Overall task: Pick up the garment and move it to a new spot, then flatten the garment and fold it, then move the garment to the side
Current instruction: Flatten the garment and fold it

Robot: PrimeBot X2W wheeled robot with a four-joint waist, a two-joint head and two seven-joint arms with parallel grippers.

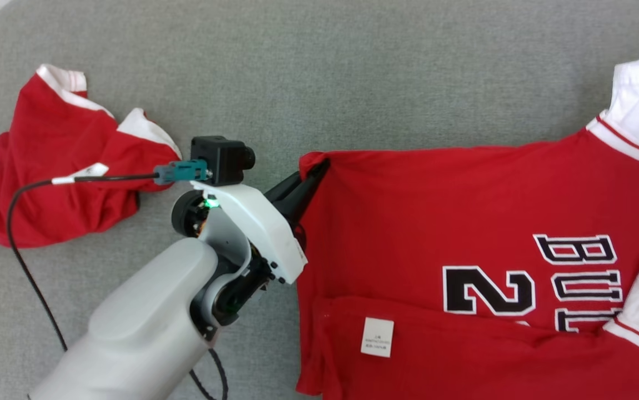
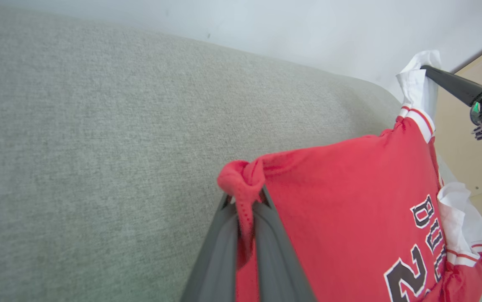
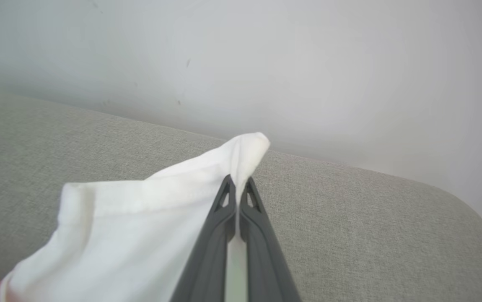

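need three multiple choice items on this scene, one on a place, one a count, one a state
1. Where does the crumpled red and white garment lie on the grey fabric couch?
A) at the robot's left of the red lettered jersey
B) on top of it
C) at its right

2. How many red garments show in head view?
A) one
B) two
C) three

3. The left jaws are:
A) open
B) shut on the jersey's red corner
C) shut on couch fabric

A, it sits left of the jersey; B, two separate garments; B, red cloth is pinched between them.
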